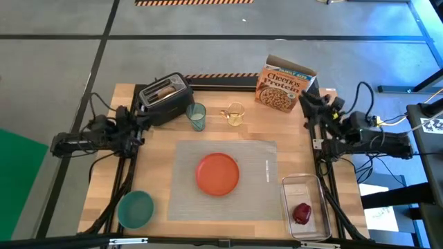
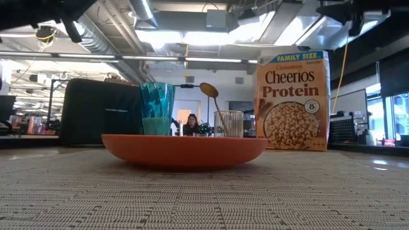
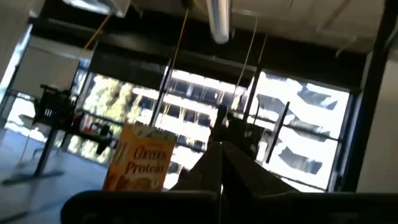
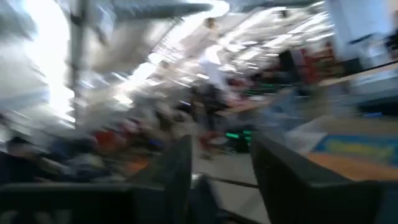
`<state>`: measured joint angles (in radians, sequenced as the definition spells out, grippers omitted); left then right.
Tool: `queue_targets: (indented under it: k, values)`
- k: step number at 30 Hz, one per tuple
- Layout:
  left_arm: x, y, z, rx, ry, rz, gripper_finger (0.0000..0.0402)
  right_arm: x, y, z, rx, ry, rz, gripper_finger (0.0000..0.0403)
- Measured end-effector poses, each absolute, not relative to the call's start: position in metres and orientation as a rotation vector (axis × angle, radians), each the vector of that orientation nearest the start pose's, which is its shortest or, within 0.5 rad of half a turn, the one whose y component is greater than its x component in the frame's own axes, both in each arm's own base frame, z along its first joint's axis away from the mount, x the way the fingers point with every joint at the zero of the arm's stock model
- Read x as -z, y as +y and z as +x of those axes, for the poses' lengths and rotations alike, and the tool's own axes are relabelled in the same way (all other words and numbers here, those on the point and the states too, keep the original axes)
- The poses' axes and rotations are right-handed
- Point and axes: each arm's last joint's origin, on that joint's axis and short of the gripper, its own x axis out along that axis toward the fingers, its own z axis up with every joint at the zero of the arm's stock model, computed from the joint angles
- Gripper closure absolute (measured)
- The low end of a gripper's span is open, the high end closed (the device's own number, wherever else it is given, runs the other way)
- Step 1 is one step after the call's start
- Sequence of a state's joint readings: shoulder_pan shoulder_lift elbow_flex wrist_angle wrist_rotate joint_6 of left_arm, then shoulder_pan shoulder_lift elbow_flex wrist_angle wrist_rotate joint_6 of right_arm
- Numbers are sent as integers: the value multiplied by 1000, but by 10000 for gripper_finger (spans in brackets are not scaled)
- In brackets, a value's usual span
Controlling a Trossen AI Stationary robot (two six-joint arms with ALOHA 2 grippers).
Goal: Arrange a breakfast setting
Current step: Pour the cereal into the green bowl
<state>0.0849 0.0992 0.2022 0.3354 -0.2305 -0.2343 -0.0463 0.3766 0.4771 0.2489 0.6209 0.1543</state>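
Note:
A round orange plate (image 1: 217, 173) lies flat on the middle of the grey placemat (image 1: 256, 197); both also show in the low view, the plate (image 2: 184, 149) on the mat (image 2: 204, 198). A teal bowl (image 1: 135, 209) stands off the mat at the near left. A translucent teal cup (image 1: 196, 116) stands upright behind the mat. A gold spoon (image 2: 209, 91) stands, bowl end up, in a small clear glass (image 1: 234, 115). Toast (image 1: 164, 88) sticks out of the black toaster (image 1: 166, 100). A red fruit (image 1: 302, 213) lies in a clear tray (image 1: 304, 187). My left gripper (image 1: 142, 126), shut, is beside the toaster. My right gripper (image 1: 309, 104), open, is by the cereal box.
A Cheerios cereal box (image 1: 284, 86) stands upright at the far right of the table, close to my right gripper. The toaster takes the far left corner. Bare wood shows between the mat and the cup, and to the left of the mat above the bowl.

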Motion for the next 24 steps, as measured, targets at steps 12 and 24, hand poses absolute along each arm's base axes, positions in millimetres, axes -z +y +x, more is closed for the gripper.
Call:
queue_targets:
  k: [12,24]
  values:
    - [-311,29,131,-610,-217,-144,256,-373,-31,93,1214,215,-77,111]
    - [-312,58,157,-657,-181,-200,177,-313,-47,86,1174,274,269,97]
